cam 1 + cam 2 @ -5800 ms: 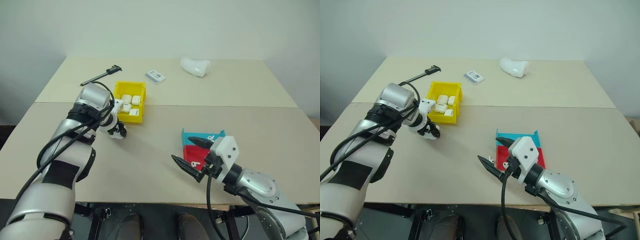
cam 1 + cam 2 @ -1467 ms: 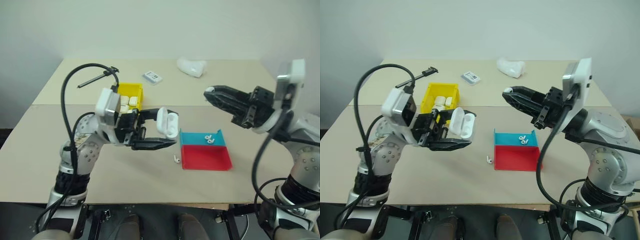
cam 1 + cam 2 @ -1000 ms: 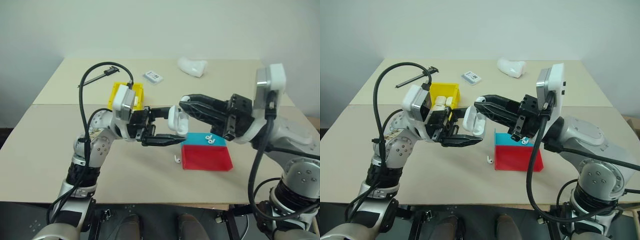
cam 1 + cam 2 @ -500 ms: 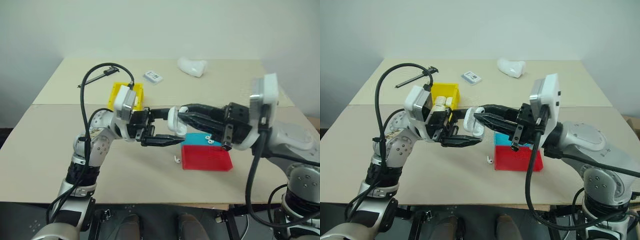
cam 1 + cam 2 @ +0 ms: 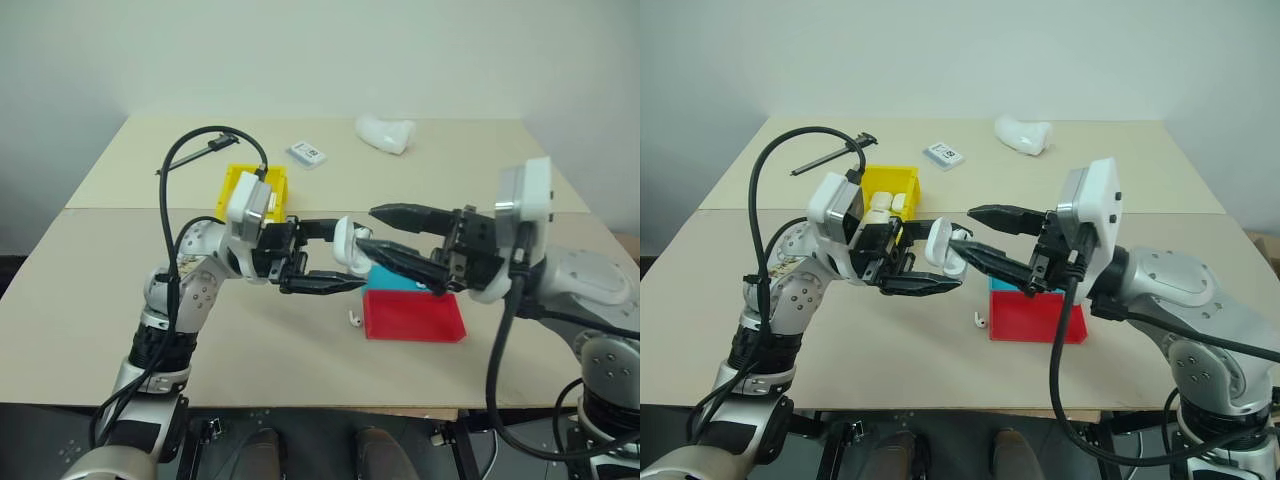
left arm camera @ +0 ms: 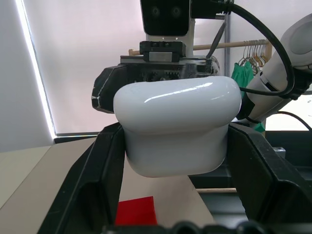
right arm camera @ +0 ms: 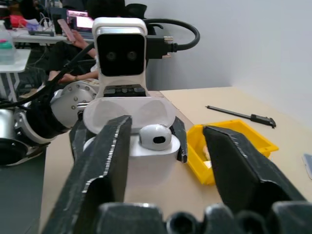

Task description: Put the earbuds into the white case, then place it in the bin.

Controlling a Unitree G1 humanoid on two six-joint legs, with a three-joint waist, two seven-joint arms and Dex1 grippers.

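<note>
My left tool (image 5: 335,258) clenches the white case (image 5: 348,246) while my right tool (image 5: 375,228) stands released beside it, so a nudge could tip out the seated earbud (image 7: 155,136).

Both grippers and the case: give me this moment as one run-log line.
left gripper: shut on white case | lid: open | earbud: seated | right gripper: open | bin: waiting
</note>
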